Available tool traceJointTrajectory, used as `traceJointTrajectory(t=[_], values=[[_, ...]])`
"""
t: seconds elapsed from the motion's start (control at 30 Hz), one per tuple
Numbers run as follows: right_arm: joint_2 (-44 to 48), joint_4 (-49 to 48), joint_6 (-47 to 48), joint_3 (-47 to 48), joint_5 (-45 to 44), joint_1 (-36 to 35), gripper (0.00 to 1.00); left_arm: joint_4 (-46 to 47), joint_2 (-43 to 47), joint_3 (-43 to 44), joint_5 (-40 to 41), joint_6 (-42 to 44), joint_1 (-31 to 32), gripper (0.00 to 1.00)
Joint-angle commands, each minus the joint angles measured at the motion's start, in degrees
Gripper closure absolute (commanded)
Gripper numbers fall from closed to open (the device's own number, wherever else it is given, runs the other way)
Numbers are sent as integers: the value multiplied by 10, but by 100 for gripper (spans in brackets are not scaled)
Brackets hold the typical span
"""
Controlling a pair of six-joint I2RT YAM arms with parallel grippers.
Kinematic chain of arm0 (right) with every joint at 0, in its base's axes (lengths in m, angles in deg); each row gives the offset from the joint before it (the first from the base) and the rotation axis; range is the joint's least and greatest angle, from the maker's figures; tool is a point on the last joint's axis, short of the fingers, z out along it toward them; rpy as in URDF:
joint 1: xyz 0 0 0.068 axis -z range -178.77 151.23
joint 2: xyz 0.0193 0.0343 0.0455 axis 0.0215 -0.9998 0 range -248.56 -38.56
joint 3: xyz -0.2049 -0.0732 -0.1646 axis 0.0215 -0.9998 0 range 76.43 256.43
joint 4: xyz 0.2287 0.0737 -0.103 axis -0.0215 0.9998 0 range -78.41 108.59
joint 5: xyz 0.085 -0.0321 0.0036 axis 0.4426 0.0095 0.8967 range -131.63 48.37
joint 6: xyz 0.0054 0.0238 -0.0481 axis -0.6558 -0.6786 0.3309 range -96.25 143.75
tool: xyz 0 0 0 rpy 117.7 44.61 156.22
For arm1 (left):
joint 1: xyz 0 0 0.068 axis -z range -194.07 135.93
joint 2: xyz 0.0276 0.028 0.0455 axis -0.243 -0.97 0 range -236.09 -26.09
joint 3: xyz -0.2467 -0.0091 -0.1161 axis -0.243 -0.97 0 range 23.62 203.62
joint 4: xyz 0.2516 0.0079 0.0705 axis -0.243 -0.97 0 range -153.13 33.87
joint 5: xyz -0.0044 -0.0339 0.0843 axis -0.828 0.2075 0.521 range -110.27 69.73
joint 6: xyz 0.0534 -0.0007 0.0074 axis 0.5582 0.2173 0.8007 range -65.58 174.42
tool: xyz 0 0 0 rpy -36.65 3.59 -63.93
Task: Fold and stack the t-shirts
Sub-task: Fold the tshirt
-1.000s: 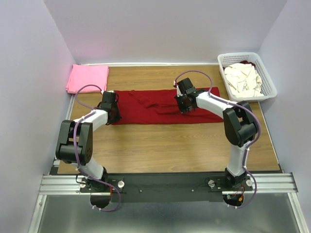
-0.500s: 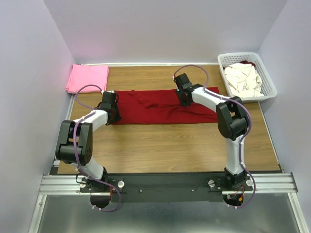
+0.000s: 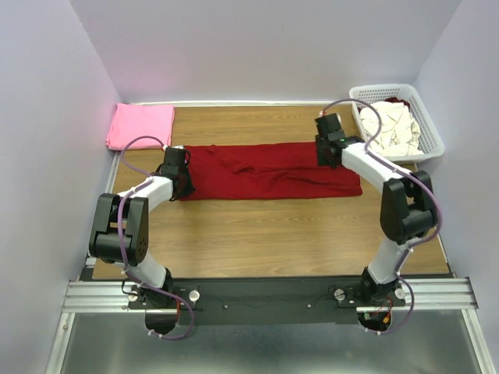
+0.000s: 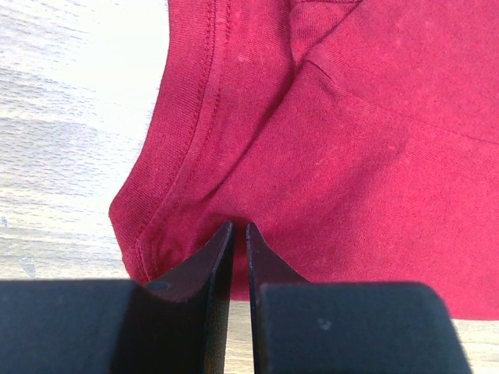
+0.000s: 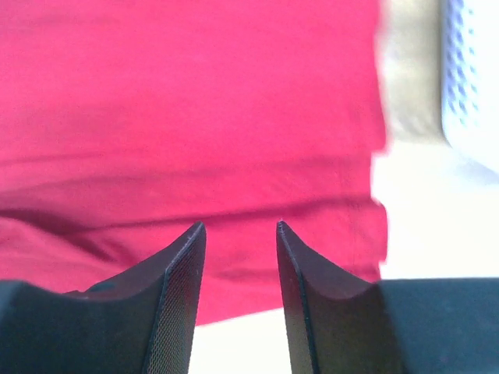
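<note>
Dark red t-shirt [image 3: 265, 173] on the table [image 3: 273, 226], pink t-shirt [image 3: 140, 125] far left

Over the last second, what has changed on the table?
The right tool travelled rightward along the dark red t-shirt, from its middle to its right end near the basket, and is opening. That end now lies a little farther right. The left tool stays shut on the shirt's left edge. The pink t-shirt and basket have not moved.
</note>
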Motion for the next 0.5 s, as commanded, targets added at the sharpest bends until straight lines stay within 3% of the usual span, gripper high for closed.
traceJointTrajectory(t=[0.0, 0.07, 0.17, 0.47], values=[[61, 18, -141, -79, 23, 62, 50, -24, 12, -10, -13, 7, -3, 81], [80, 5, -186, -111, 99, 123, 49, -23, 13, -8, -17, 9, -3, 81], [124, -51, -230, -166, 155, 145, 50, -22, 13, -8, -21, 10, -3, 81], [170, -174, -339, -291, 209, 193, 50, -20, 15, -9, -29, 11, -3, 81]])
